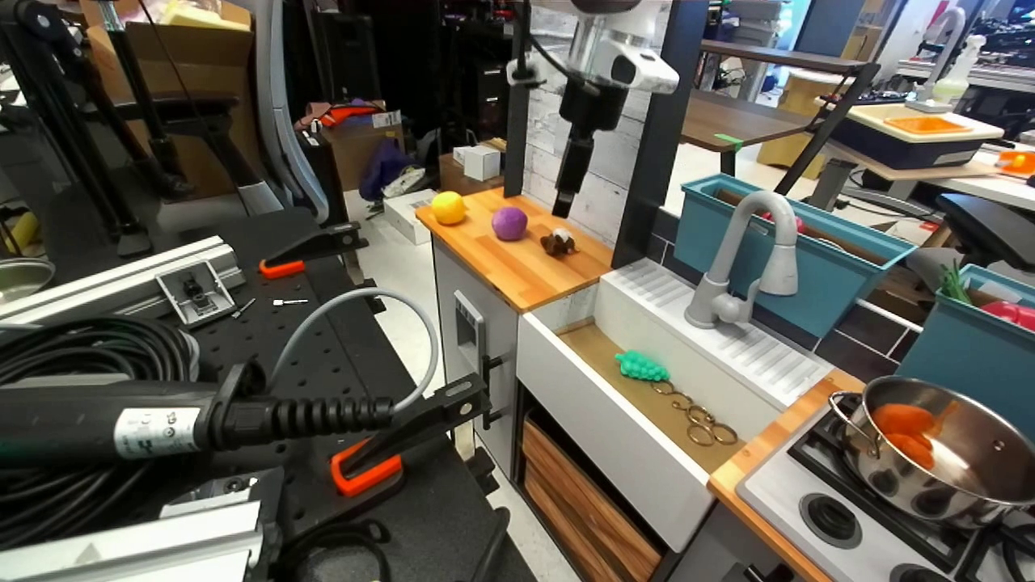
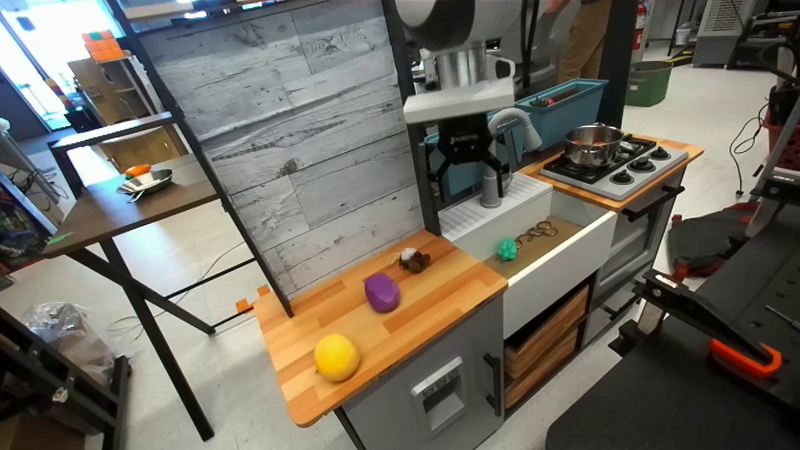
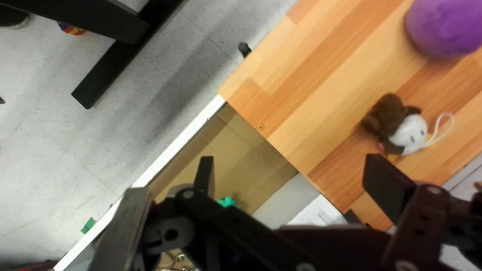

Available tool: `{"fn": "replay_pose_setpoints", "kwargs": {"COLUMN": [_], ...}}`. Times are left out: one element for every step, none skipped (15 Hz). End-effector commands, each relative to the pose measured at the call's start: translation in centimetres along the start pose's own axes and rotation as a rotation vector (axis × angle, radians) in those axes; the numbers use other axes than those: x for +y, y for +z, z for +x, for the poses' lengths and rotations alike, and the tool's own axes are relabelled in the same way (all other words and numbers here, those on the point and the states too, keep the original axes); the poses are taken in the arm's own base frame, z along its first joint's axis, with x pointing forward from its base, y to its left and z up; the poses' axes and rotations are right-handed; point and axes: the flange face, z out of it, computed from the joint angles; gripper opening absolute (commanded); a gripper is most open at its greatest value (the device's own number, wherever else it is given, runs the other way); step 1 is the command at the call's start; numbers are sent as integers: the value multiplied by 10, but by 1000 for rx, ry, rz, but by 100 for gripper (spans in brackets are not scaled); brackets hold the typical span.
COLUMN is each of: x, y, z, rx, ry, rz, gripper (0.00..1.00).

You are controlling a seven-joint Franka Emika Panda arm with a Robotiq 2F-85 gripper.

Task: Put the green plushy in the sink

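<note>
The green plushy (image 1: 643, 366) is a bumpy teal-green lump. It lies on the wooden bottom of the white sink (image 1: 606, 436), close to the back wall; it shows there in both exterior views (image 2: 507, 249). In the wrist view the plushy (image 3: 226, 201) is mostly hidden behind a gripper finger, and part of the sink's rim (image 3: 177, 143) shows. My gripper (image 2: 472, 187) is open, with nothing between its fingers. It hangs well above the counter-and-sink edge, apart from the plushy. In the wrist view its fingers (image 3: 290, 162) are wide apart.
On the wooden counter (image 1: 534, 275) beside the sink are a yellow ball (image 2: 337, 357), a purple ball (image 2: 382, 292) and a brown-white plush toy (image 2: 414, 260). Metal rings (image 1: 699, 424) lie in the sink. The grey faucet (image 1: 732, 259), teal bin (image 1: 841, 279) and a pot (image 1: 970, 436) stand nearby.
</note>
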Motion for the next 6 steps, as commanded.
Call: {"fn": "replay_pose_setpoints", "kwargs": {"x": [38, 48, 60, 32, 38, 38], "y": [-49, -61, -71, -51, -60, -64], "z": [-49, -62, -75, -48, -55, -55], "rx": [-97, -118, -149, -97, -99, -93], "ry": [-173, -225, -270, -195, -205, -204], "rz": [-32, -48, -73, -60, -65, -62], "gripper": [100, 100, 100, 100, 100, 100]}}
